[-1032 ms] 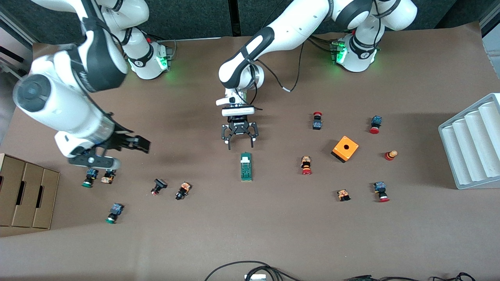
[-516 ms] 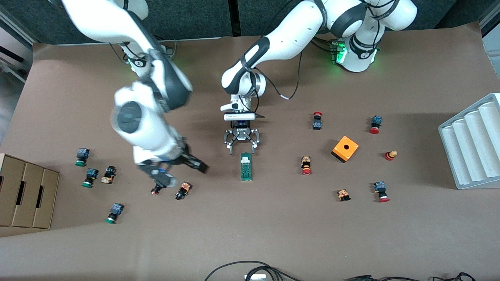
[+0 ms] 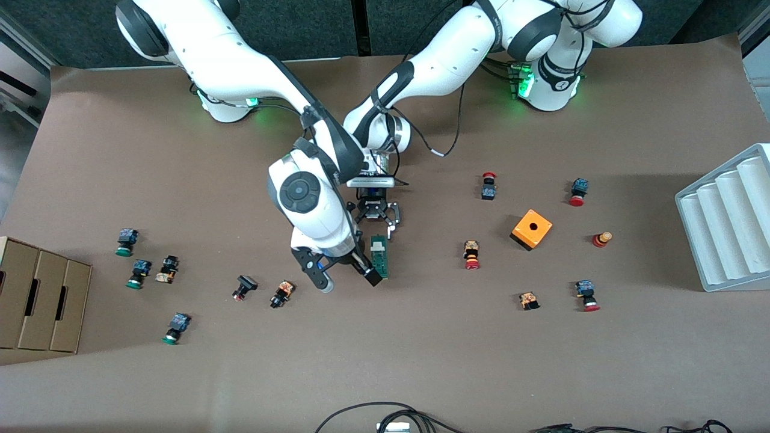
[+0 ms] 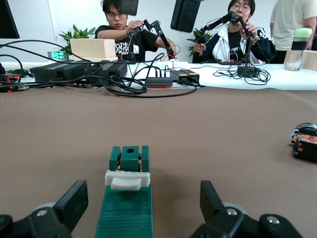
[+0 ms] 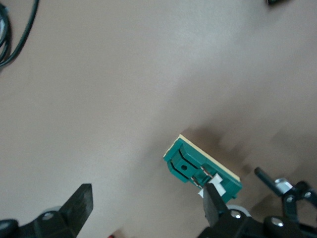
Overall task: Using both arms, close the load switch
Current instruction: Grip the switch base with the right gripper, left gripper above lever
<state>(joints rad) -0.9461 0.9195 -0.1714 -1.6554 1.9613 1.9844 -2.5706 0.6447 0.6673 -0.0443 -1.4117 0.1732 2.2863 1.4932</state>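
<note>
Both hands gape wide at the load switch, right hand partly hiding it, left hand above.

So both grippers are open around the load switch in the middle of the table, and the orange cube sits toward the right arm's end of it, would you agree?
Not quite: the orange cube sits toward the left arm's end of the table, as the front view shows. The rest holds: the left gripper and the right gripper are both open at the load switch in the middle.
</note>
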